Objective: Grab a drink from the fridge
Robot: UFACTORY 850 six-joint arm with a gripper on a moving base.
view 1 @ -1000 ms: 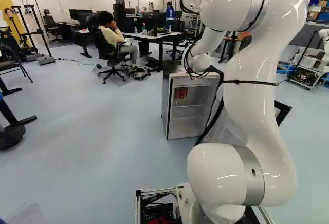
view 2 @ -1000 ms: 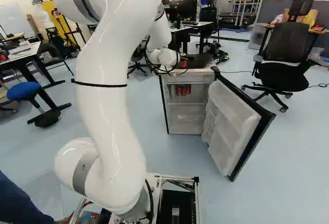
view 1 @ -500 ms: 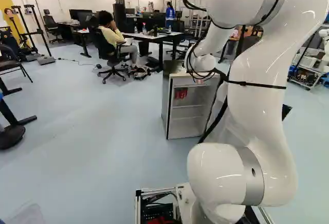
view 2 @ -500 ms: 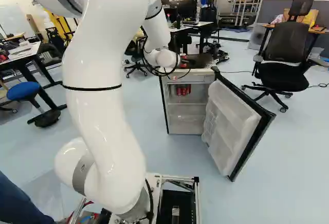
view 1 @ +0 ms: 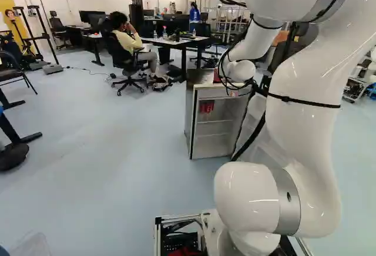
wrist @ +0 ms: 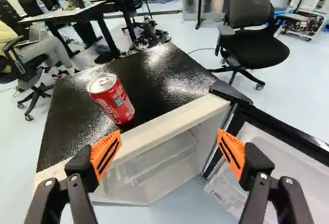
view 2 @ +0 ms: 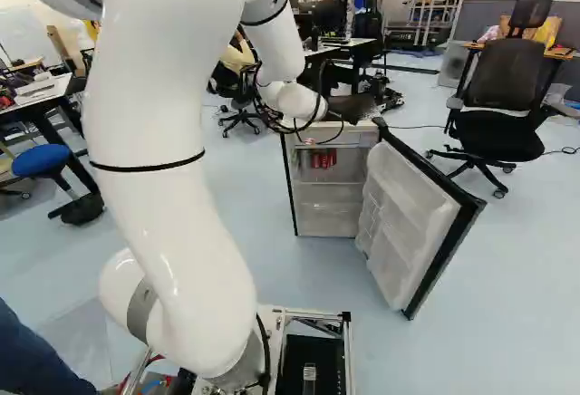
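From where I'm standing, the gripper [wrist: 170,144] has its two fingers spread wide, orange pads [wrist: 105,155] facing each other with nothing pinched between them. The red can [wrist: 114,99] stands upright on the black top [wrist: 169,70] of the fridge [view 1: 194,118], close to the pale front edge [wrist: 164,126], well in from the corner where the open door [view 2: 412,223] hinges. It is ahead of the gripper, nearer one finger than the other. More red cans [view 2: 323,158] show inside, on the upper shelf, so I can't say for certain which drink is wanted; the one on top looks the easier catch.

If it's full, I'd expect a modest, steady weight, stiff enough for a firm squeeze. If it's been emptied, the thin wall would dent and the whole thing would skid away at a nudge. The painted side could be slippery too, more so if it's cold and damp. I'd centre the gripper on it first, then take it round the middle of the body, a pad on each side, staying off the rim and tab. Coming in lopsided might knock it over that front edge, so both pads ought to meet it together
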